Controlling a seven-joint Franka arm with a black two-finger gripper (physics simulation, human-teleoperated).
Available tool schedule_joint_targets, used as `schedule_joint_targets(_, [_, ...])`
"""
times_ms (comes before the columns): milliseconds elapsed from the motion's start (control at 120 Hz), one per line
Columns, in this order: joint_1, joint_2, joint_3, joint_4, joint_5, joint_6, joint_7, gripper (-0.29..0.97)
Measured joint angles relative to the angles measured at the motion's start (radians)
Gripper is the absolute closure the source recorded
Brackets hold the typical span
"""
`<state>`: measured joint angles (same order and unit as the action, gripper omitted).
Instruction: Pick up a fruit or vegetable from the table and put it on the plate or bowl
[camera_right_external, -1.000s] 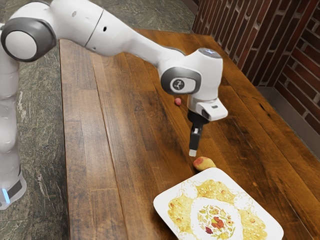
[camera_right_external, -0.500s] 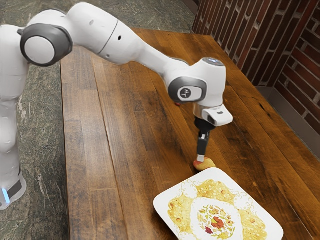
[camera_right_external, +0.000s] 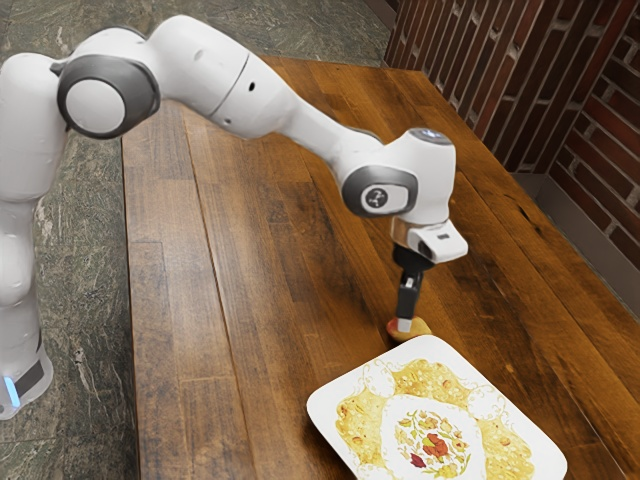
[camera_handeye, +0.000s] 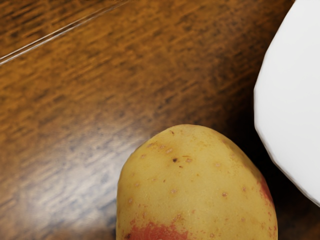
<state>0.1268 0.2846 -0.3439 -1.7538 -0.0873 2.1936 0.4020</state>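
While the tool (camera_right_external: 402, 323) is at the potato (camera_handeye: 192, 185) beside the plate (camera_right_external: 330, 404), its state unclear.

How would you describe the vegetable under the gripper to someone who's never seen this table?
On the long wooden table, find the white square plate with the yellow floral pattern. Just off its far corner, under the black gripper, lies the vegetable: small, rounded, yellow-skinned with a red patch.

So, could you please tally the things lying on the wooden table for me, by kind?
Yellow-and-red produce: 1
White plate: 1
Small red item: 1
Total: 3
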Motion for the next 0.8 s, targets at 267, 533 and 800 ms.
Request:
schedule_joint_targets(267, [-0.001, 0.023, -0.002, 0.012, 0.001, 0.002, 0.008, 0.00])
schedule_joint_targets(533, [-0.002, 0.035, -0.008, 0.012, 0.000, 0.004, 0.012, 0.00])
schedule_joint_targets(800, [-0.002, 0.057, -0.022, 0.028, 0.002, 0.005, 0.015, 0.00])
